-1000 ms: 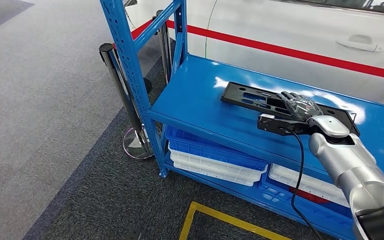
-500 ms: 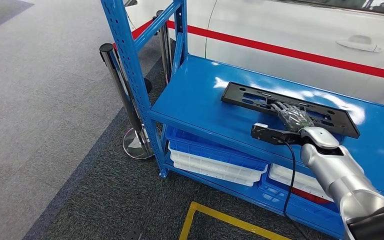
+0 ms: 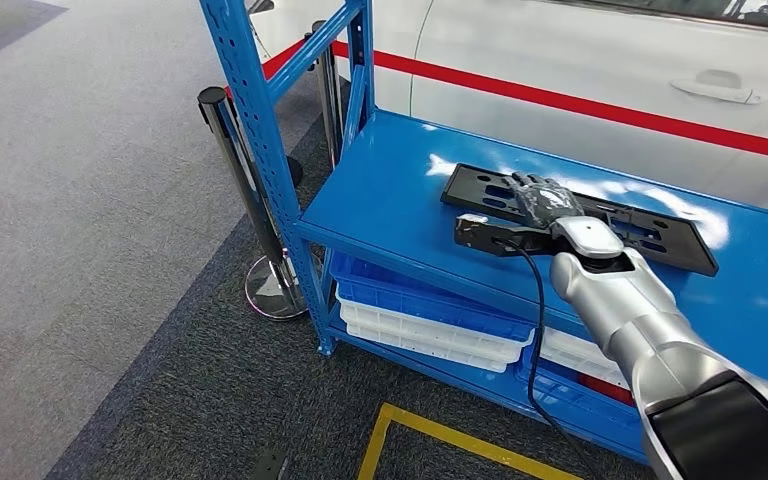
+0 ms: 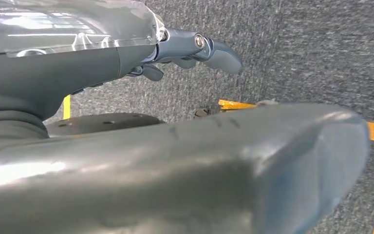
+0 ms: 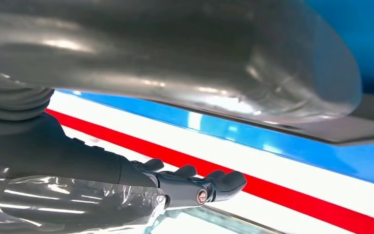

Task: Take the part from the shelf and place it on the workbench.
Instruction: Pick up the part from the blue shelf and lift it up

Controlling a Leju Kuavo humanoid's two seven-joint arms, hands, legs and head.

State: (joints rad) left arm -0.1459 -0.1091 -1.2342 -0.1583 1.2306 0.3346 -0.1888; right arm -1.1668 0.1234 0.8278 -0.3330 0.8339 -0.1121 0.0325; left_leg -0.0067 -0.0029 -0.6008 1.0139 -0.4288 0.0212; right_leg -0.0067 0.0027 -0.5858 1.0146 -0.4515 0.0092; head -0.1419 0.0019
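The part is a flat black plate with cut-outs, lying lengthwise on the top board of the blue shelf. My right hand reaches over the plate's left half with its fingers stretched out flat, on or just above the plate; I cannot tell whether it touches. In the right wrist view the right hand has straight fingers with nothing between them. In the left wrist view my left hand hangs over grey carpet, fingers loosely apart and holding nothing.
A blue shelf upright and a black stanchion post stand at the shelf's left end. Stacked white and blue trays fill the lower level. A white car with a red stripe is behind. Yellow tape marks the floor.
My right arm has swung leftward along the plate, from its right half to its left half. The plate has not moved.
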